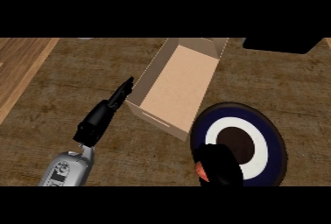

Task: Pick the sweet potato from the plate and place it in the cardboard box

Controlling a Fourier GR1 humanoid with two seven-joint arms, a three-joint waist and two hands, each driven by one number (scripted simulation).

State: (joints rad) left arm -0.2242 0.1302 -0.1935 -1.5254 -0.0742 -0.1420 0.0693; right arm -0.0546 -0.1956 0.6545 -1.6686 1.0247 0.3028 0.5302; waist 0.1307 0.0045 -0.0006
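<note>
Head view shows the right hand low at the right, its fingers curled over and closed round the sweet potato. Only an orange-red sliver of the sweet potato peeps out at the hand's left side. So little of it shows that its long axis cannot be told. Hand and sweet potato sit over the near-left rim of the plate, a navy round with a white ring and a dark middle. Whether the sweet potato has lifted off the plate cannot be made out.

From that hand the cardboard box lies up and to the left. It is open-topped, its near corner is just at the plate's left rim, and its long axis runs away from the robot, leaning a little rightward. By my reckoning the coming move is a carry forward and slightly left over the box's near wall. The right hand is the nearer hand and already has the load.

The left hand is stretched out with straight fingers, their tips just beside the box's outer left wall. I cannot say whether they touch it. Brown surface lies beneath it all.
</note>
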